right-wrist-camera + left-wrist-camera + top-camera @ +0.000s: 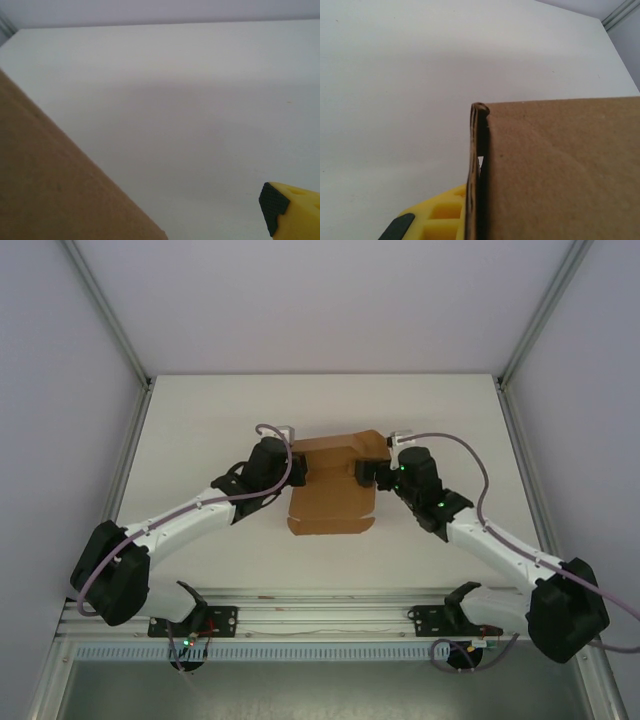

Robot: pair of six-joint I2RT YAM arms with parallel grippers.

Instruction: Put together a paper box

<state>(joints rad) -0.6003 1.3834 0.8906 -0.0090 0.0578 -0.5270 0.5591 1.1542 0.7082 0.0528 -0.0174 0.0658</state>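
The paper box (330, 502) is a brown cardboard piece held up above mid-table, its far part folded up into a low wall. My left gripper (300, 468) sits at the box's left far corner, shut on a doubled-over side wall. In the left wrist view that wall's edge (476, 170) runs upright, with one yellow finger (437, 220) pressed against its left face. My right gripper (362, 474) is at the box's right far side and stands open. One yellow finger with a black pad (274, 205) shows at lower right, well apart from the cardboard (45, 190), which hides the other finger.
The white table (200, 430) stretches out to the left, the right and beyond the box. Grey enclosure walls with slanted metal posts (105, 310) (545, 310) close off the sides. A metal rail (320, 618) bearing both arm bases runs along the near edge.
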